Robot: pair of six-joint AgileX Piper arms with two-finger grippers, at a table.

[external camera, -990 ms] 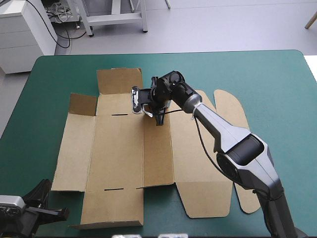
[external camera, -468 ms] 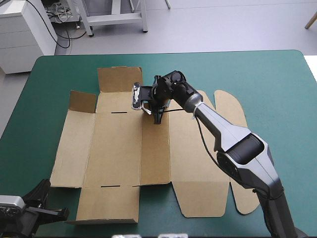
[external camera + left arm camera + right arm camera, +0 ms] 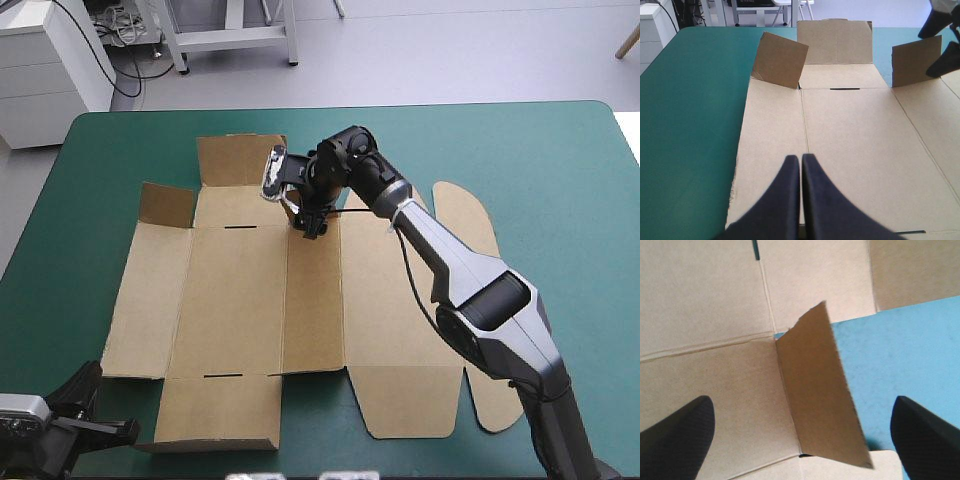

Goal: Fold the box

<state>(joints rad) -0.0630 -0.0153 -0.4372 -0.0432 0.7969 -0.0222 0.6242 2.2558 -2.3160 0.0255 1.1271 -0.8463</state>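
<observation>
Brown and cut to shape, the box (image 3: 240, 300) lies unfolded on the teal-green cover (image 3: 560, 200), spread across the middle and left of the table with most of its panels flat. At the near left corner the left gripper (image 3: 800, 157) waits raised by the sheet's near edge, pointing across it. Its black fingers are pressed together in a single point and hold nothing, seemingly parked out of the way until a wall needs pushing. Ahead of it a corner flap (image 3: 780, 59) at the far left stands partly raised, and the far flap (image 3: 240, 160) of the wide panel tips up a little beside it. Further right, the right gripper (image 3: 312, 225) reaches down to the far end of the narrow centre panel. Its fingers are spread wide on either side of a small end flap (image 3: 820, 390), which stands on edge between them unclasped; the stance suggests it has just folded that flap up along its crease and let it go. On the right the lid panel (image 3: 375, 330), with its rounded tabs (image 3: 465, 215), lies flat, so the folding looks barely begun.
</observation>
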